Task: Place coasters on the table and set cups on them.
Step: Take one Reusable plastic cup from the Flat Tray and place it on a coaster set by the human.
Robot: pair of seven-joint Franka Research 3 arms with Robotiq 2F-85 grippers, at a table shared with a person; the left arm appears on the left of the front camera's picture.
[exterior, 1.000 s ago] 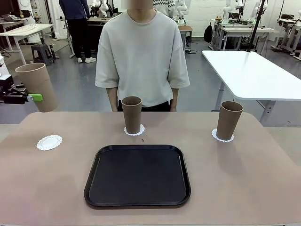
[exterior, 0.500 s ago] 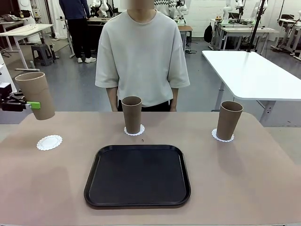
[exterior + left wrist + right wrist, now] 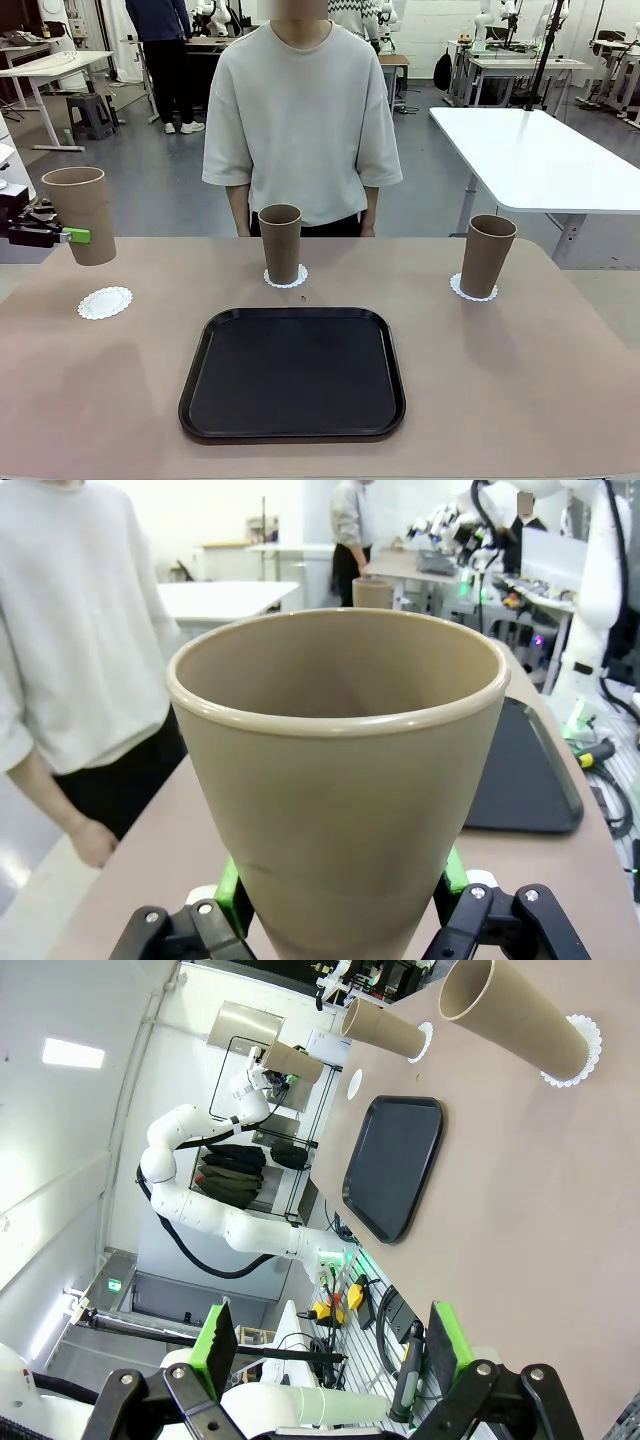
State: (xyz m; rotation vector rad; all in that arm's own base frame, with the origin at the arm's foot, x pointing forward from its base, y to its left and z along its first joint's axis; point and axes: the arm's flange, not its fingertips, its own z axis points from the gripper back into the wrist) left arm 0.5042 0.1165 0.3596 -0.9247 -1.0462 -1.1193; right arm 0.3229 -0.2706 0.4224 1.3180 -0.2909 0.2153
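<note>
A tan cup (image 3: 81,213) hangs above the table's (image 3: 520,370) far left, clamped in the left gripper (image 3: 62,235), above an empty coaster (image 3: 105,302). Two cups stand on coasters farther right. The right gripper (image 3: 325,1355) is wide, empty. Behind, a white table (image 3: 530,150).

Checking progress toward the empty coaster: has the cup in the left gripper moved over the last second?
Yes. The held cup has dropped lower, closer to the bare coaster.

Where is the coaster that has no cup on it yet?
In the front view the bare coaster lies on the table's left side, left of the black tray, with the cup held by the left gripper hanging above it.
</note>
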